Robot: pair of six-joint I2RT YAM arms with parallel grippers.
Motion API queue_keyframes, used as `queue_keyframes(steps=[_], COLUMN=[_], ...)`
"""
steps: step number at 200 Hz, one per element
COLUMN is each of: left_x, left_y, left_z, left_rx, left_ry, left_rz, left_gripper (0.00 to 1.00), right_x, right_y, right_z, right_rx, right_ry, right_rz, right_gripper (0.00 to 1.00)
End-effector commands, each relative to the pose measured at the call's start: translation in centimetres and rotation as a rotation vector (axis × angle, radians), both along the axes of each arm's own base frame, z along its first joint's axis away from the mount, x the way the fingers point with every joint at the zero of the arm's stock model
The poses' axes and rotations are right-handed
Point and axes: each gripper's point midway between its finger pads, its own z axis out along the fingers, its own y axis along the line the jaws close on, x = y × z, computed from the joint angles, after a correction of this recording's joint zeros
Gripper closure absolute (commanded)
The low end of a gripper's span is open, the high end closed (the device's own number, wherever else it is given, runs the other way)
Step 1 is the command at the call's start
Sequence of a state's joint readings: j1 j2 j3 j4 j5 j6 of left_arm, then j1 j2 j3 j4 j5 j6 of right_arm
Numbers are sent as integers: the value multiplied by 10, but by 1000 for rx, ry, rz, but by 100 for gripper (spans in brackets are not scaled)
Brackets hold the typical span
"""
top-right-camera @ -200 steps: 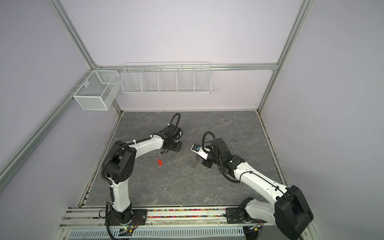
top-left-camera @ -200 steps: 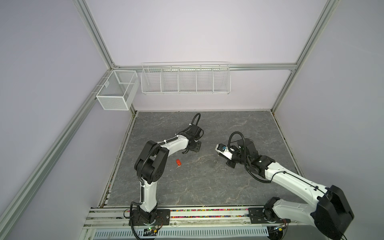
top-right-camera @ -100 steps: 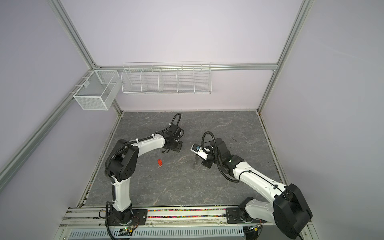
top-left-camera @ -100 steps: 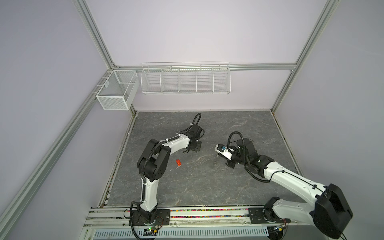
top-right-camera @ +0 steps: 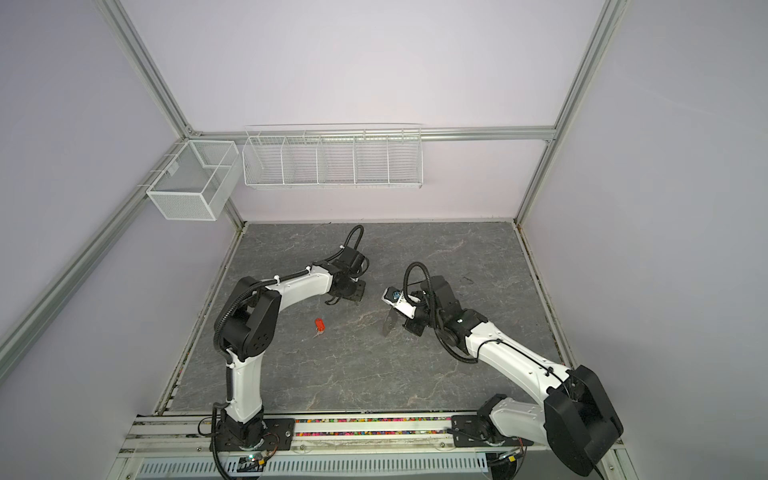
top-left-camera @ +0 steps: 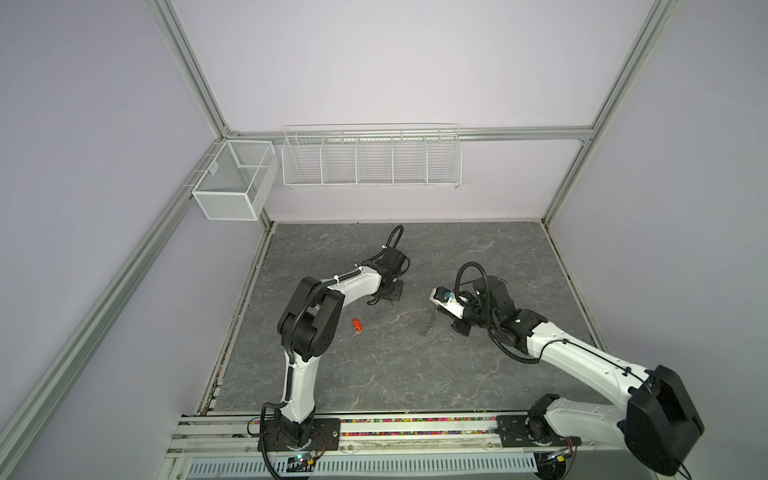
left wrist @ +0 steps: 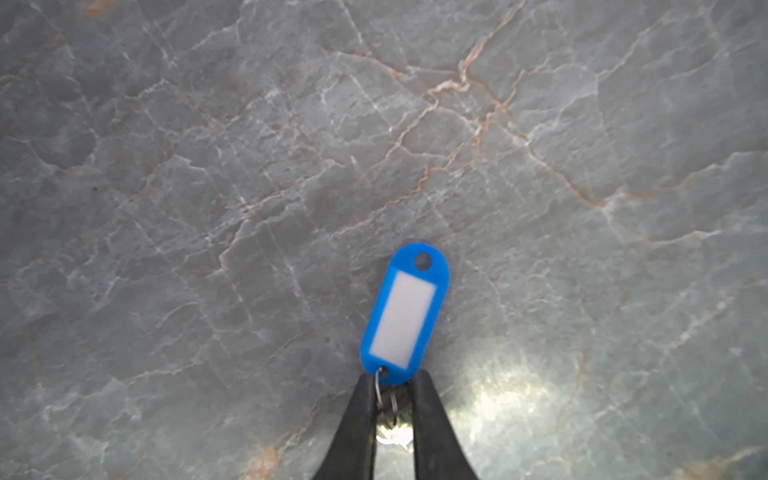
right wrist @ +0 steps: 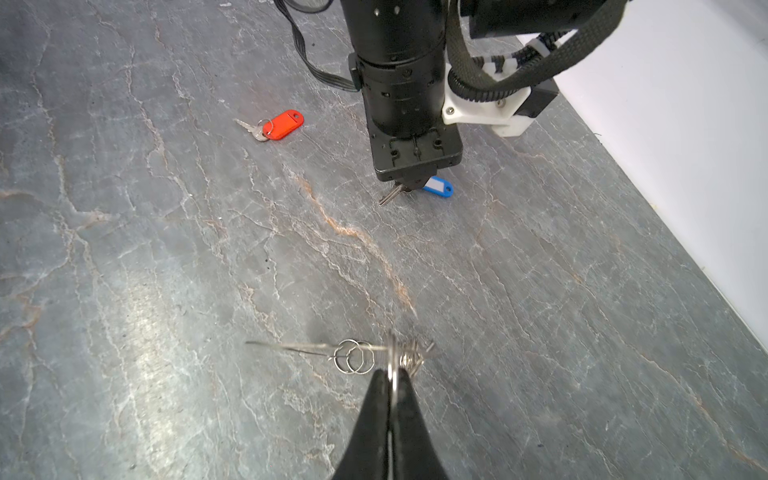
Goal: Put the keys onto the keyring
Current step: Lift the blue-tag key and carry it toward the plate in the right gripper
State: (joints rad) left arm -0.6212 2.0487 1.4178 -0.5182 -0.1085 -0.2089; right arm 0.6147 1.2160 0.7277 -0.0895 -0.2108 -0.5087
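Note:
The key with the blue tag (left wrist: 405, 309) lies on the grey marbled table. My left gripper (left wrist: 392, 380) points down at a slant and is shut on its silver head and ring, the tag sticking out past the fingertips. From the right wrist view, that gripper (right wrist: 409, 187) shows the key's blade (right wrist: 388, 197) on one side and the blue tag (right wrist: 438, 186) on the other. My right gripper (right wrist: 392, 376) is shut on a ring of the keyring (right wrist: 357, 357), which hangs dark and edge-on in both top views (top-left-camera: 428, 324) (top-right-camera: 388, 323). The orange-red tagged key (top-left-camera: 356, 325) (top-right-camera: 319, 325) (right wrist: 282, 124) lies loose beside the left arm.
A white wire shelf (top-left-camera: 371, 158) hangs on the back wall and a mesh basket (top-left-camera: 232, 183) on the left wall, above the table. The left arm's elbow (top-left-camera: 309, 320) stands close to the orange-red tagged key. The arm bases sit on a rail (top-left-camera: 415, 432) along the front edge.
My left gripper's jaws have closed in on the blue-tagged key, and its elbow has shifted slightly. The right arm and the keyring have stayed put.

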Motion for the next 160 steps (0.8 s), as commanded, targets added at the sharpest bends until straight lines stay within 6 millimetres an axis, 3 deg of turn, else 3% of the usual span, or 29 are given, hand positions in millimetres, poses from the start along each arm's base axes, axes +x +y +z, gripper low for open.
queue_keyframes(steps=[1, 40, 73, 102, 125, 160], left_x=[-2, -2, -2, -11, -23, -57], left_y=[6, 8, 4, -5, -7, -19], left_z=[-6, -1, 17, 46, 85, 123], left_rx=[34, 32, 2, -42, -83, -190], left_ry=[26, 11, -32, -108, -225, -328], left_rz=[26, 25, -27, -188, -316, -548], left_gripper=[84, 92, 97, 100, 100, 100], right_x=[3, 4, 5, 5, 4, -1], right_y=[3, 3, 3, 1, 0, 3], right_z=[5, 5, 9, 15, 22, 27], right_rx=[19, 24, 40, 53, 68, 83], right_ry=[-1, -3, -4, -2, -12, -2], right_rz=[12, 10, 8, 8, 18, 51], right_gripper=[92, 93, 92, 93, 93, 93])
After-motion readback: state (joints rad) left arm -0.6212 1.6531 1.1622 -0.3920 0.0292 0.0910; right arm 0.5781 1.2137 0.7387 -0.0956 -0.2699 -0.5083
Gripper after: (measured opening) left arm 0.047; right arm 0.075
